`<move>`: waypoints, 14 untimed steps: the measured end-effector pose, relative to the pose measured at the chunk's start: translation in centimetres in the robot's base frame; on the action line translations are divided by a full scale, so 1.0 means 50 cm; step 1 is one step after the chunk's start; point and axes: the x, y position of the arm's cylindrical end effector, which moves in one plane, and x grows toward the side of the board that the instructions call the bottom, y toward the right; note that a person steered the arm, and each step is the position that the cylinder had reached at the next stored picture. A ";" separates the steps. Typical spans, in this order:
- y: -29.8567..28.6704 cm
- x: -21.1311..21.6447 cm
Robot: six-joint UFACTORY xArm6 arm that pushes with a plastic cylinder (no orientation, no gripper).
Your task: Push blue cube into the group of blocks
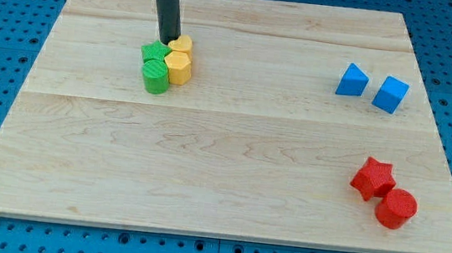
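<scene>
On the pale wooden board point(221, 168), my tip point(168, 42) touches the green-and-yellow block cluster point(167, 64) upper left; the blue cube point(391, 94) sits upper right; the rod bears no gripper.

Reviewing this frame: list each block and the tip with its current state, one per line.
my tip: at the green-yellow cluster's top edge.
green blocks: clustered, touching yellows.
yellow blocks: clustered.
blue cube: far right, unpushed.
blue triangular block: beside the cube.
red star, red cylinder: touching, lower right.

No legible text or markings anywhere
</scene>
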 end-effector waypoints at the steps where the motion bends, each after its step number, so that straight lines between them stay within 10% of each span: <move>1: 0.083 -0.037; 8: 0.753 0.000; 14: 0.664 0.147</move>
